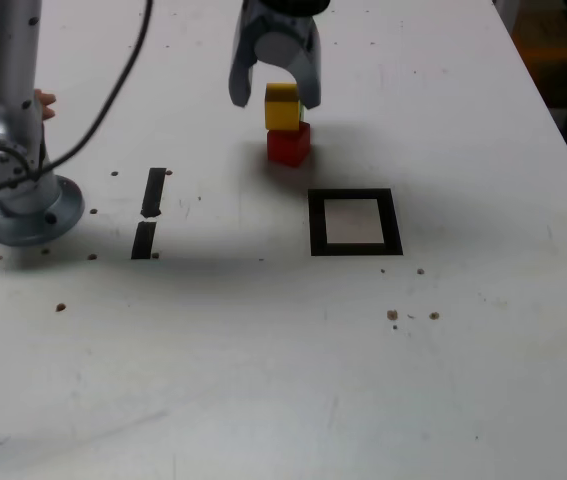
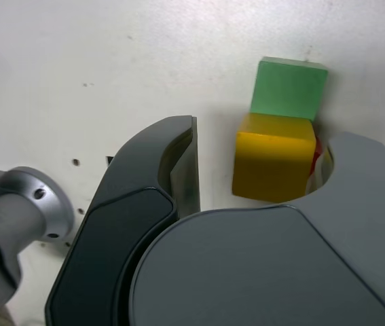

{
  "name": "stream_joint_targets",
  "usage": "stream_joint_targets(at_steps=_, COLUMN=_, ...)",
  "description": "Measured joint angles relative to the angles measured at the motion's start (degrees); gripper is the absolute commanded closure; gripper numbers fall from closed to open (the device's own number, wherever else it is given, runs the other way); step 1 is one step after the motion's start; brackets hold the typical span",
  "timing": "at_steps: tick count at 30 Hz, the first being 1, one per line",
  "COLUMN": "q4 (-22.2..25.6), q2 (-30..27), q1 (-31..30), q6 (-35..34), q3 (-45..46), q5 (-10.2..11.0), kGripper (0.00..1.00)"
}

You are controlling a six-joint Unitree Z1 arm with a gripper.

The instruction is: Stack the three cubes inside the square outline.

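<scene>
The yellow cube (image 1: pixel 283 108) sits on top of the red cube (image 1: pixel 289 146), behind the square outline (image 1: pixel 316 222) and outside it. My gripper (image 1: pixel 275 98) is open around the yellow cube, one finger on each side. In the wrist view a gap shows between the dark finger (image 2: pixel 178 163) and the yellow cube (image 2: pixel 273 159), while the grey finger (image 2: pixel 362 176) is right against it. The green cube (image 2: pixel 290 88) rests on the table just beyond the stack and is mostly hidden in the exterior view. Only a sliver of the green cube shows there.
The arm's base (image 1: pixel 18 195) stands at the exterior view's left, with a cable hanging over it and a person's hand (image 1: pixel 43 101) behind it. Two short black tape strips (image 1: pixel 153 192) (image 1: pixel 144 240) lie right of the base. Small crumbs (image 1: pixel 393 315) dot the white table.
</scene>
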Motion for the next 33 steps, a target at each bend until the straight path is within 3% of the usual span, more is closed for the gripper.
stream_joint_targets(at_steps=5, q4=-6.6, q2=0.1, q1=0.2, q6=-0.3, q3=4.3, q5=-2.1, kGripper=0.42)
stream_joint_targets(at_steps=10, q4=-8.4, q2=-0.6, q1=0.8, q6=-1.4, q3=5.4, q5=-1.8, kGripper=0.65)
stream_joint_targets(at_steps=17, q4=-10.4, q2=-2.5, q1=0.8, q6=-1.9, q3=5.0, q5=-2.0, kGripper=0.84)
stream_joint_targets(at_steps=27, q4=-10.6, q2=-2.1, q1=-1.8, q6=-1.2, q3=-2.5, q5=-1.8, kGripper=0.87)
stream_joint_targets(at_steps=33, q4=-7.8, q2=2.9, q1=-3.4, q6=0.4, q3=-8.7, q5=-2.5, kGripper=0.86)
